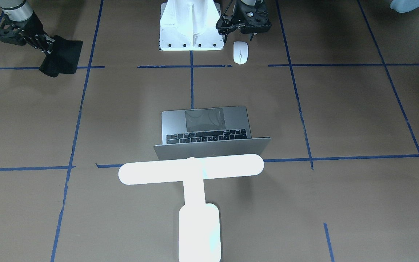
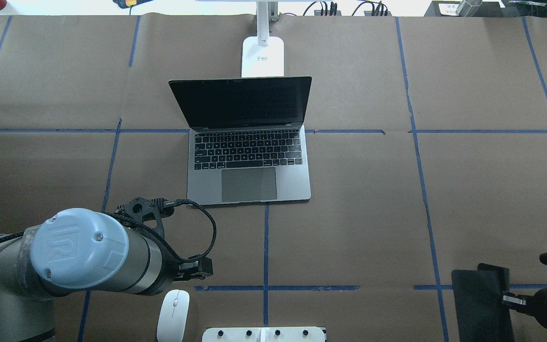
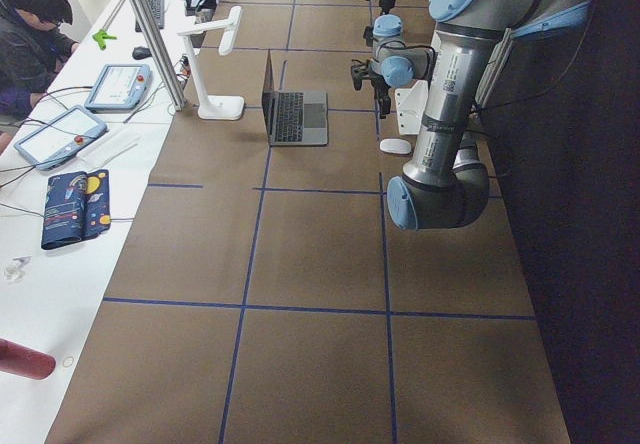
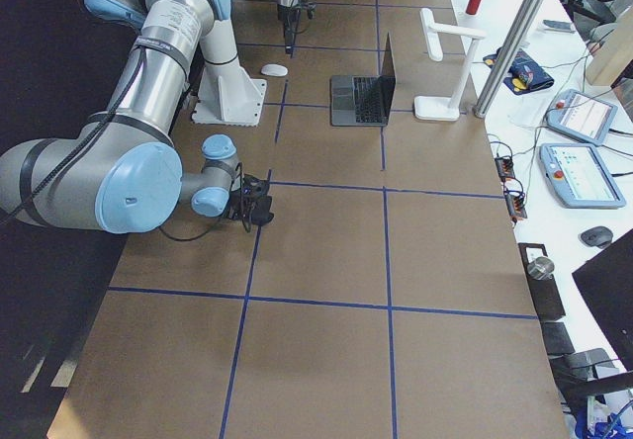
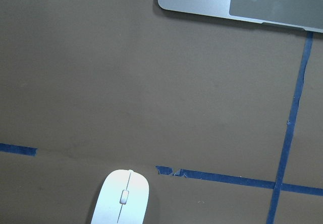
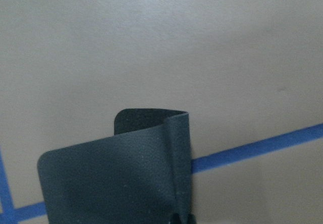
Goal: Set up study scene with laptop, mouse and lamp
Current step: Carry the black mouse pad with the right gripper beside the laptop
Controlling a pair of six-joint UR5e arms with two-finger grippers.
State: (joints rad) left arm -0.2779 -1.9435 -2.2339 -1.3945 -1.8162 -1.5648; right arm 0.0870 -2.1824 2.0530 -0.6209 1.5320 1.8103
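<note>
The open grey laptop (image 2: 249, 161) sits mid-table with its screen up, facing the robot. Behind it stands the glowing white lamp (image 1: 191, 171), its base (image 2: 262, 56) just past the lid. The white mouse (image 1: 240, 52) lies on the paper near the pedestal, also low in the left wrist view (image 5: 121, 199). My left gripper (image 1: 239, 34) hovers just behind the mouse, open, touching nothing. At the near right corner my right gripper (image 1: 47, 47) is shut on the edge of a flat black mat (image 2: 480, 304), which bends and curls over in the right wrist view (image 6: 126, 178).
The white ribbed robot pedestal (image 1: 191, 25) stands at the near table edge beside the mouse. Blue tape lines (image 2: 266, 247) grid the brown paper. A side table with tablets (image 3: 115, 84) and a seated person (image 3: 30, 34) lies beyond the lamp.
</note>
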